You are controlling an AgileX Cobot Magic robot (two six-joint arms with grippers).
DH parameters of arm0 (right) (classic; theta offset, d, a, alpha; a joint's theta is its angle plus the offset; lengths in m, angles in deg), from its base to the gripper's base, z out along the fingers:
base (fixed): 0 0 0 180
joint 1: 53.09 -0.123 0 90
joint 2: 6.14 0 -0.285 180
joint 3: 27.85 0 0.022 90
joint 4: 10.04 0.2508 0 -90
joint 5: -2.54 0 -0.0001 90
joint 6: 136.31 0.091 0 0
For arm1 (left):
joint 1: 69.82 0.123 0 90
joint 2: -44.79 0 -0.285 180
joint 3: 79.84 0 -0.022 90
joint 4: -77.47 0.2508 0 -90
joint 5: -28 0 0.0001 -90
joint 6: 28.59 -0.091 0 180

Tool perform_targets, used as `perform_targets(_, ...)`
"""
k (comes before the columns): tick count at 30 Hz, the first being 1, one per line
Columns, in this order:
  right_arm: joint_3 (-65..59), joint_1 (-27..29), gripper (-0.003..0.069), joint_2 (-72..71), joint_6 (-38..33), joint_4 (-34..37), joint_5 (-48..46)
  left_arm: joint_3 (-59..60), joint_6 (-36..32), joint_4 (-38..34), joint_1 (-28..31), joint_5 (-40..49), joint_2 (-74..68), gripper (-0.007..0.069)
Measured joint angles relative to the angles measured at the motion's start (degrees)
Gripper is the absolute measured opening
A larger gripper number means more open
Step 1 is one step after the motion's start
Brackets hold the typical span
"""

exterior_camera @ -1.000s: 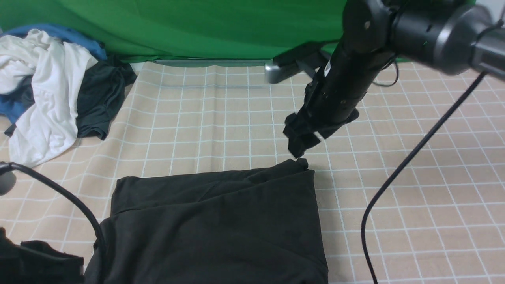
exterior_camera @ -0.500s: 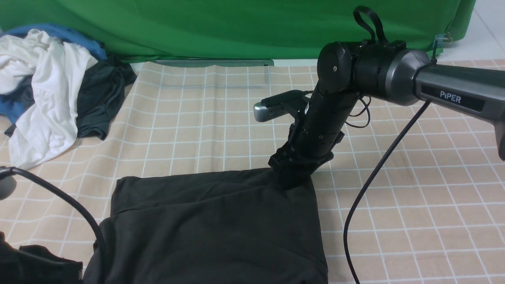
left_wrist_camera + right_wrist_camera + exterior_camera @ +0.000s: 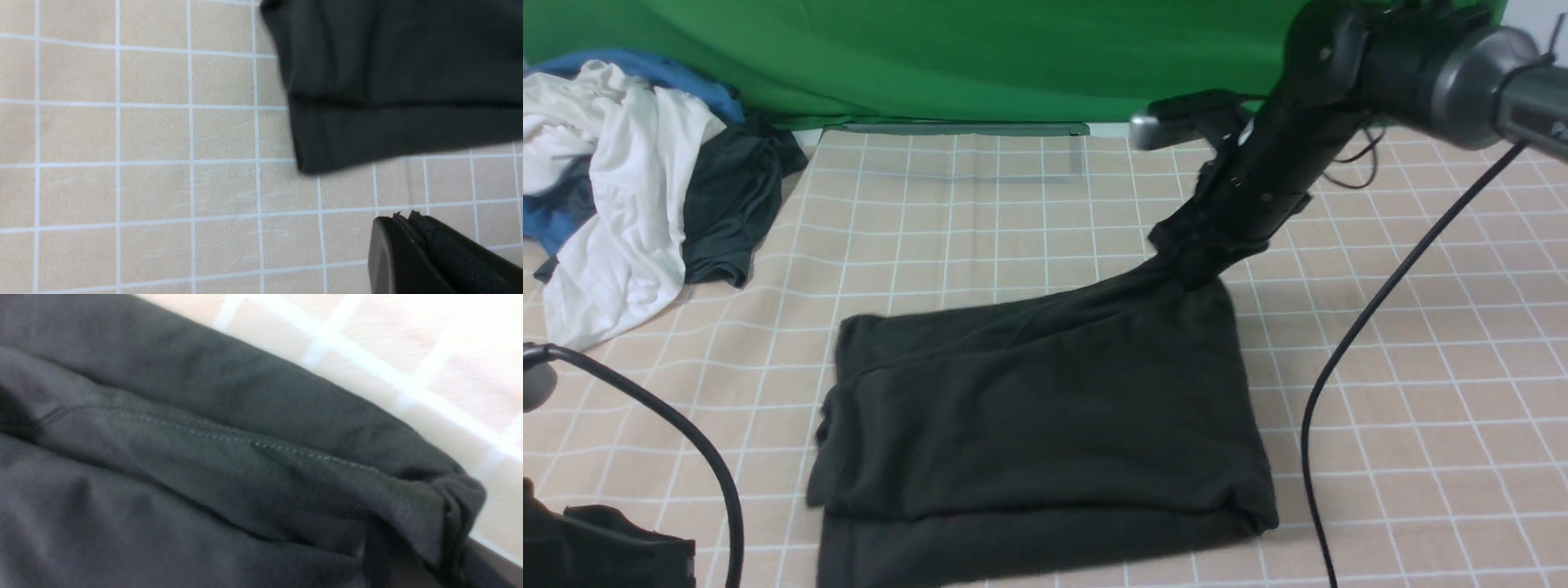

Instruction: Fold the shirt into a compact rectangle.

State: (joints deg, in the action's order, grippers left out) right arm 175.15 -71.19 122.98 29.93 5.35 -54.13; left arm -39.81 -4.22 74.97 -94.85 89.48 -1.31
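Our right claw (image 3: 1188,261) is closed down on the far right corner of the shirt (image 3: 1045,408), and that corner is pulled up off the table into a peak that runs into the claw's tip. From the front we cannot see the fingers themselves, since dark cloth and dark claw merge there, but the right wrist view shows bunched fabric and a stitched hem (image 3: 253,445) gathered right at the bottom corner of the picture, so the pinch looks real. Our left claw (image 3: 412,245) is held well above the front left of the table with its fingers pressed together and nothing between them; it hangs just clear of the shirt's near corner, apart from it.

Going by size, we see the table (image 3: 1013,212) first, covered in a tan cloth with a white grid. Behind it hangs a green backdrop (image 3: 931,57). The shirt lies in the middle to front of the table, black, folded into a rough rectangle of several layers, with its left edge a little ragged and the lower layer sticking out toward us. A heap of clothes (image 3: 629,188) sits at the far left, white, blue and dark pieces tangled together, well apart from the shirt. A black cable (image 3: 1347,359) droops from our right arm across the right side of the table.
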Motion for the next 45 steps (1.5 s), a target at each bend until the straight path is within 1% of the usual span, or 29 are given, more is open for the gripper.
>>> perform_targets(2, 0.00, 0.99, 0.0108, 0.13, 0.00, -0.51, -0.06, 0.00, 0.00, 0.00, 0.00, -0.11, 0.00, 0.0019)
perform_targets(4, 0.00, 1.93, 0.0137, 0.32, 0.00, -0.92, -0.12, 0.00, 0.00, 0.00, 0.00, -0.11, 0.00, 0.0019)
perform_targets(5, 0.00, 2.18, 0.0170, 0.32, 0.00, -1.09, -0.22, 0.00, 0.00, 0.00, 0.00, -0.11, 0.00, 0.0019)
perform_targets(6, 0.00, 2.33, 0.0218, 0.26, 0.00, -1.32, -0.39, 0.00, 0.00, 0.00, 0.00, -0.11, 0.00, 0.0019)
perform_targets(7, 0.00, 2.33, 0.0240, 0.18, 0.00, -1.50, -0.40, 0.00, 0.00, 0.00, 0.00, -0.11, 0.00, 0.0019)
perform_targets(8, 0.26, 2.39, 0.0337, -0.08, 0.00, -2.04, -1.27, 0.00, 0.00, 0.00, 0.00, -0.27, 0.00, 0.0019)
perform_targets(10, 1.40, 2.39, 0.0433, -0.65, 0.00, -3.14, -3.58, 0.00, 0.00, 0.00, 0.00, -0.66, 0.00, 0.0019)
perform_targets(11, 1.97, 2.39, 0.0449, -1.00, 0.00, -4.07, -4.81, 0.00, 0.00, 0.00, 0.00, -0.79, 0.00, 0.0019)
perform_targets(12, 2.58, 2.39, 0.0449, -1.48, 0.05, -4.75, -6.13, 0.00, 0.00, 0.00, 0.00, -0.91, 0.00, 0.0019)
perform_targets(13, 2.89, 2.39, 0.0437, -2.01, 0.08, -5.51, -6.95, 0.00, 0.00, 0.00, 0.00, -0.91, 0.00, 0.0019)
perform_targets(14, 3.62, 2.39, 0.0367, -3.54, 0.48, -7.44, -8.35, 0.00, 0.00, 0.00, 0.00, -0.98, 0.00, 0.0019)
perform_targets(16, 3.83, 2.50, 0.0176, -6.94, 0.95, -10.00, -9.68, 0.00, 0.00, 0.00, 0.00, -1.09, 0.00, 0.0019)
perform_targets(18, 3.35, 2.57, 0.0082, -11.55, 1.67, -11.24, -10.07, 0.00, -0.06, 0.00, 0.00, -1.09, 0.00, 0.0019)
perform_targets(20, 2.48, 2.68, 0.0048, -16.03, 1.98, -11.79, -10.14, 0.00, -0.06, 0.00, 0.00, -1.09, 0.00, 0.0019)
perform_targets(25, -3.64, 2.75, 0.0038, -32.41, 3.78, -12.16, -5.77, 0.00, -0.49, 0.00, 0.00, -1.09, 0.00, 0.0019)
perform_targets(30, -15.97, 2.75, 0.0038, -52.06, 5.55, -12.16, 5.45, 0.00, -2.45, 0.00, 0.00, -1.43, 0.00, 0.0019)
perform_targets(32, -24.91, 2.75, 0.0038, -62.09, 6.22, -12.16, 14.12, 0.00, -2.68, 0.00, 0.00, -2.38, 0.00, 0.0019)
perform_targets(33, -27.31, 2.75, 0.0038, -64.63, 6.27, -12.16, 15.66, 0.00, -2.80, 0.00, 0.00, -2.68, 0.00, 0.0019)
perform_targets(36, -40.60, 2.75, 0.0038, -76.85, 6.34, -12.28, 27.31, 0.00, -3.70, 0.00, 0.00, -4.30, 0.00, 0.0019)
perform_targets(37, -41.44, 2.75, 0.0038, -77.66, 6.34, -12.28, 28.01, 0.00, -3.79, 0.00, 0.00, -4.30, 0.00, 0.0019)
perform_targets(38, -48.11, 2.75, 0.0038, -84.73, 6.34, -12.28, 34.34, 0.00, -4.62, 0.00, 0.00, -4.98, 0.00, 0.0019)
perform_targets(42, -62.58, 2.75, 0.0038, -97.31, 6.35, -12.33, 44.82, 0.00, -5.51, 0.46, 0.00, -6.78, 0.00, 0.0019)
perform_targets(45, -70.82, 2.75, 0.0038, -105.06, 6.22, -12.33, 50.33, 0.00, -5.84, 1.77, 0.00, -8.08, 0.00, 0.0019)
